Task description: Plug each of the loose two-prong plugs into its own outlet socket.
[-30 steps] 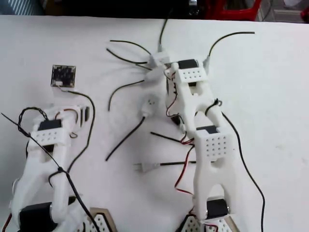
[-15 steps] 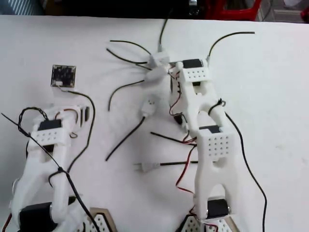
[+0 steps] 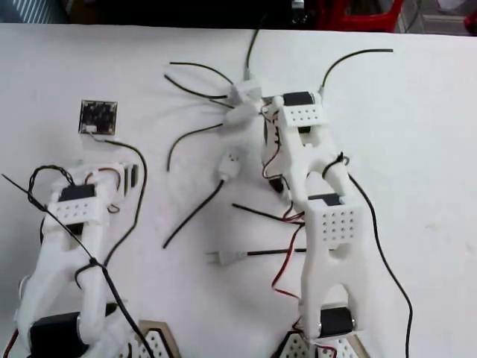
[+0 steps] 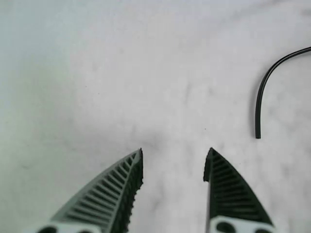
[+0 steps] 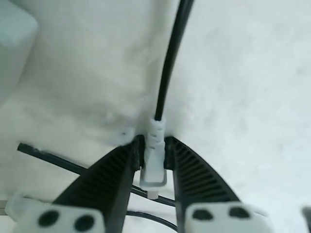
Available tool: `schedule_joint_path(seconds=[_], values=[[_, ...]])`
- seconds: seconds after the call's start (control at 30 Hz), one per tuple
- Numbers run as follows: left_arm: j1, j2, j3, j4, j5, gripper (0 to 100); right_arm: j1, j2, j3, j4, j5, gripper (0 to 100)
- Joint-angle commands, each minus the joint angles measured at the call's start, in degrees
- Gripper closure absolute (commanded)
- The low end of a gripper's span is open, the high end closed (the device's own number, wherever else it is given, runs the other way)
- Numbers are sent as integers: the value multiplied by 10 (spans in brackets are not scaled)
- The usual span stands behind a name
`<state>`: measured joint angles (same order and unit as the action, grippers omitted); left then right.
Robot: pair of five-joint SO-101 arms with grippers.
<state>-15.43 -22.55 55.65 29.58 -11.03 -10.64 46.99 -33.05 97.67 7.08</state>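
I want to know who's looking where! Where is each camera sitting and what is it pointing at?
High view: sits above, looking down on the white table; shows the left arm and right arm.
Left wrist view: rides the left arm, looking past the open left tool at table and a black wire.
Right wrist view: rides the right arm, looking past the right tool, shut on a plug.
Shared: all three see the same table top.

On the counter (image 3: 417, 149), outlet sockets (image 3: 244, 93) lie at the far middle, with a square board (image 3: 98, 116) to their left. One loose plug (image 3: 216, 257) lies nearer, between the arms. A second plug (image 5: 154, 170) sits between the right gripper's (image 5: 153, 141) jaws.
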Motion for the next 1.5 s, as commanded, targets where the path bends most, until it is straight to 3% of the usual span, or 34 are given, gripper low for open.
schedule_joint_path(seconds=[0.0,0.4,0.53,1.47], values=[[8,-23,-2,-13,0,789,7,-47,8,8,-2,940],[8,-23,-2,-13,0,789,4,-74,73,7,-2,936],[8,-23,-2,-13,0,789,4,-74,76,7,-2,878],[8,-23,-2,-13,0,789,12,-116,131,7,-2,918]])
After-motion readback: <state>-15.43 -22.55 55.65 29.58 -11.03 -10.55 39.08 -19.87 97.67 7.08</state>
